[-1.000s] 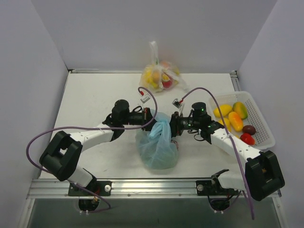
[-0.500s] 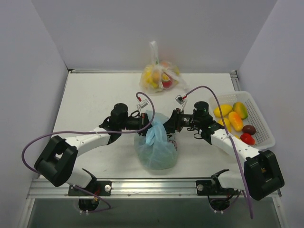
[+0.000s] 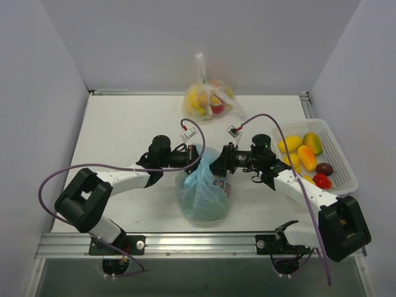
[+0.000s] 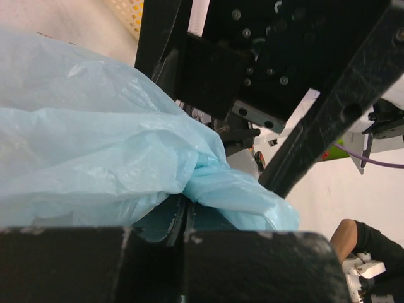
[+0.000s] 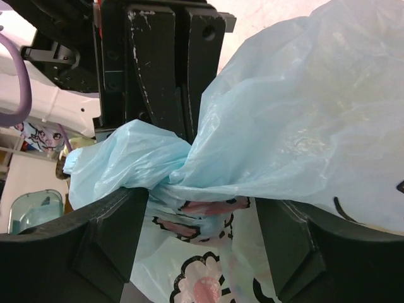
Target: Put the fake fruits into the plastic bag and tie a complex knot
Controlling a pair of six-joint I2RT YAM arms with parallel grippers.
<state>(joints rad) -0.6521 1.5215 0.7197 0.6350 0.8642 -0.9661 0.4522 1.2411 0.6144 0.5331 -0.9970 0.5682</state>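
The light-blue plastic bag [image 3: 203, 197] with its pink-and-black print stands bulging at the table's centre, its top bunched into a loose twist [image 3: 204, 172]. My left gripper [image 3: 193, 158] is shut on a fold of the bag's plastic [image 4: 76, 151], its jaws pressed together [image 4: 183, 218]. My right gripper [image 3: 218, 164] faces it from the right. It is open [image 5: 202, 233], fingers wide apart on either side of the twisted plastic [image 5: 170, 180]. Several fake fruits [image 3: 306, 154] lie in the basket at the right. Whatever is in the bag is hidden.
A white mesh basket [image 3: 343, 161] sits at the right edge. A clear knotted bag of fruits [image 3: 207, 100] lies at the back centre. Purple cables loop over both arms. Grey walls enclose the table on three sides.
Both grippers have shifted slightly around the bag's top. The bunched blue plastic has moved from leaning right to hanging at the centre between them.
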